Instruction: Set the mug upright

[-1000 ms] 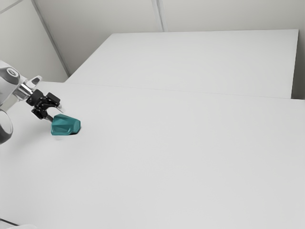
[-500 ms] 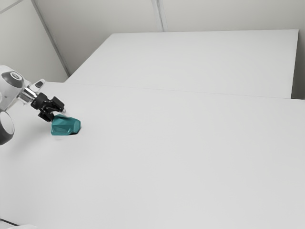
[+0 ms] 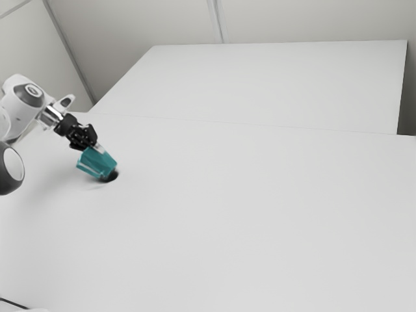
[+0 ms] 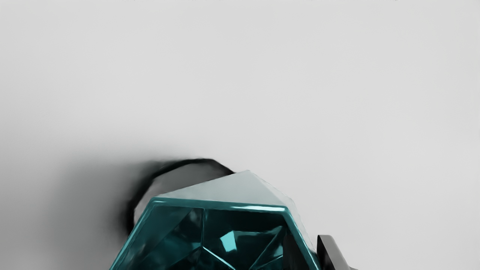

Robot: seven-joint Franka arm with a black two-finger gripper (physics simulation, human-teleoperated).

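- Wrist view: gripper point(image 4: 313, 258) grasping the mug point(image 4: 221, 205) by its wall at the rim; one finger point(image 4: 332, 253) outside, a dark shape inside the mouth looks like the other.
- Mouth faces the hand, so the inside shows. Grip seems to be on one side of the rim only; mug could swivel or slip.
- Dark-edged patch point(image 4: 183, 176) past the mug; can't tell if it's shadow or part of the mug.
- Exterior view: mug was flat on its side half a second ago; now tilted, mouth end raised toward the gripper, other end low. Also shifted slightly to the exterior view's right.
- Arm point(image 3: 29, 97) has moved up and that way too, mug turning with it.
- For the task: partway, not upright. Likely needs more tipping until the base sits flat, then a gentle release; letting go now risks it falling back.
- Table point(image 3: 247, 214): mug just over its near-arm part; contact under the low end can't be confirmed.
- Farthest: pale panel point(image 3: 273, 84) beyond the table, same as before.
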